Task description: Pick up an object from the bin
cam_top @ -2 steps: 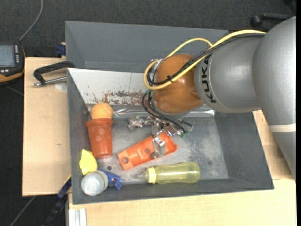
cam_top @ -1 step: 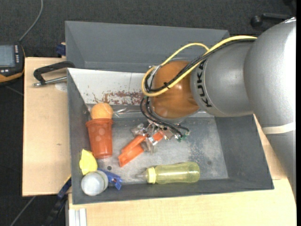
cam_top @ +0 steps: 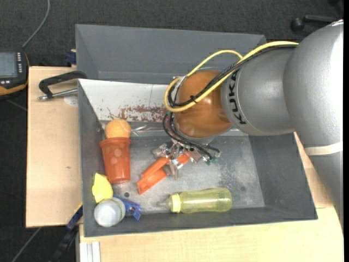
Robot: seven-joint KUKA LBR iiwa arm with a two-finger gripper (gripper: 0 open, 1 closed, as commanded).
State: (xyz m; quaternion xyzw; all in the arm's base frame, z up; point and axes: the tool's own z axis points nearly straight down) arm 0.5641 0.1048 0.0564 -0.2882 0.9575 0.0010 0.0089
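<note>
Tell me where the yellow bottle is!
The yellow bottle lies on its side low in the camera view, by the bin's near wall, below the orange piece, right of the grey ball.

Grey metal bin (cam_top: 245, 173): orange plastic cone toy (cam_top: 116, 158) at left; orange plastic wedge (cam_top: 152, 177) centre, gripper (cam_top: 175, 160) over its right end; yellow clear bottle (cam_top: 200, 201) lying in front; white round cap (cam_top: 108, 212) front-left corner

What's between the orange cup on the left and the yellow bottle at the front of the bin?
An orange wedge-shaped piece lies slantwise there, its upper end by the gripper, in the camera view.
</note>
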